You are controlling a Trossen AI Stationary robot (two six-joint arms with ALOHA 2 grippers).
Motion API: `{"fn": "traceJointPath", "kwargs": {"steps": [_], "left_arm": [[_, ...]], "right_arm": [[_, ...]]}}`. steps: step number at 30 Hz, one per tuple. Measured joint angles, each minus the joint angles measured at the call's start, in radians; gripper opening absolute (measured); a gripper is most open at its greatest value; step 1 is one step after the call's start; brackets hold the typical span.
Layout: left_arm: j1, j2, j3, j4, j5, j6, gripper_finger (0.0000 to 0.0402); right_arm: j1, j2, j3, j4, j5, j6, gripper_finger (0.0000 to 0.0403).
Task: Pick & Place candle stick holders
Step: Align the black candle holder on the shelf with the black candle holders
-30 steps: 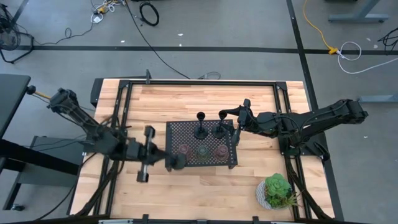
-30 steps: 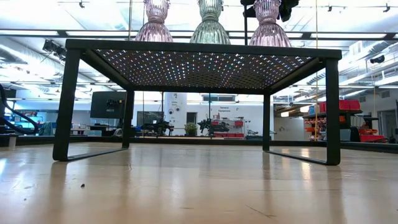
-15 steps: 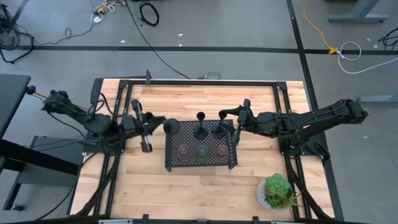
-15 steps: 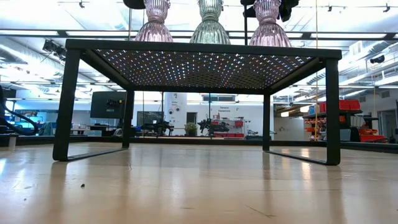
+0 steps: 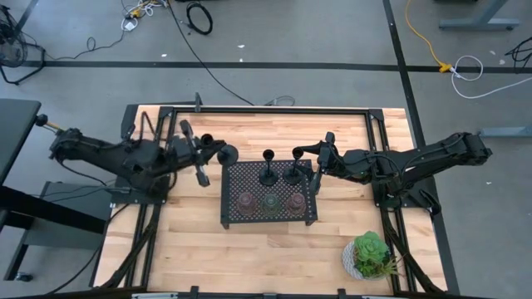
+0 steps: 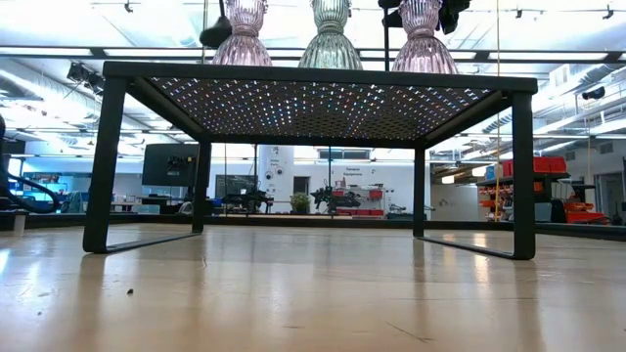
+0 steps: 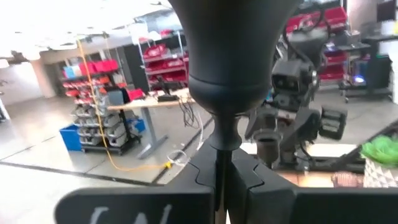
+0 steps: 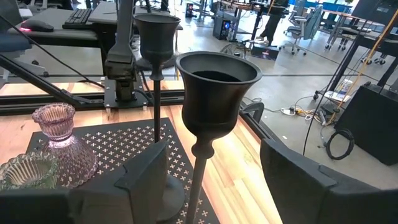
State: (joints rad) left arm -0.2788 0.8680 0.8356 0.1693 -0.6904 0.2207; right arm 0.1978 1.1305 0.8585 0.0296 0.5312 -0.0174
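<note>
Workshop floor with cables surrounds a wooden table, at the centre of the high view, on which stands a black perforated tray on legs. A potted plant sits at the table's lower right.

Left gripper, at centre left of the high view just off the tray's upper-left corner, is clamped shut on the thin stem of a black candle stick holder. The left wrist view confirms it: both fingers meet on the stem directly below the cup. This holder appears carried tilted, disc base leading toward the tray; its exact lean cannot be fixed.

Right gripper, at the tray's upper-right edge, stands with jaws apart, straddling the stem of a second black holder without visibly pinching it. That holder stands upright on the tray, long axis vertical, cup upward. A third black holder stands upright beside it.

Three squat glass holders, pink, green and pink, line the tray's lower row, mouths up.

Assessment: black holders look rigid and light but top-heavy, on narrow stems; the stem is the sound grip point, and a tilted release risks toppling. Glass holders look heavier, smooth and breakable; the neck appears to be the best hold.
</note>
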Motion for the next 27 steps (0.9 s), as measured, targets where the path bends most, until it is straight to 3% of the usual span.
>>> {"fn": "traceJointPath", "kwargs": {"steps": [18, 27], "left_arm": [[0.376, 0.038, 0.001, -0.188, 0.561, -0.265, 0.0007], [0.413, 0.182, 0.000, -0.166, 0.617, -0.288, 0.0010]], "right_arm": [[0.000, 0.000, 0.000, 0.000, 0.000, 0.000, 0.0255], [0.000, 0.000, 0.000, 0.000, 0.000, 0.000, 0.0255]]}}
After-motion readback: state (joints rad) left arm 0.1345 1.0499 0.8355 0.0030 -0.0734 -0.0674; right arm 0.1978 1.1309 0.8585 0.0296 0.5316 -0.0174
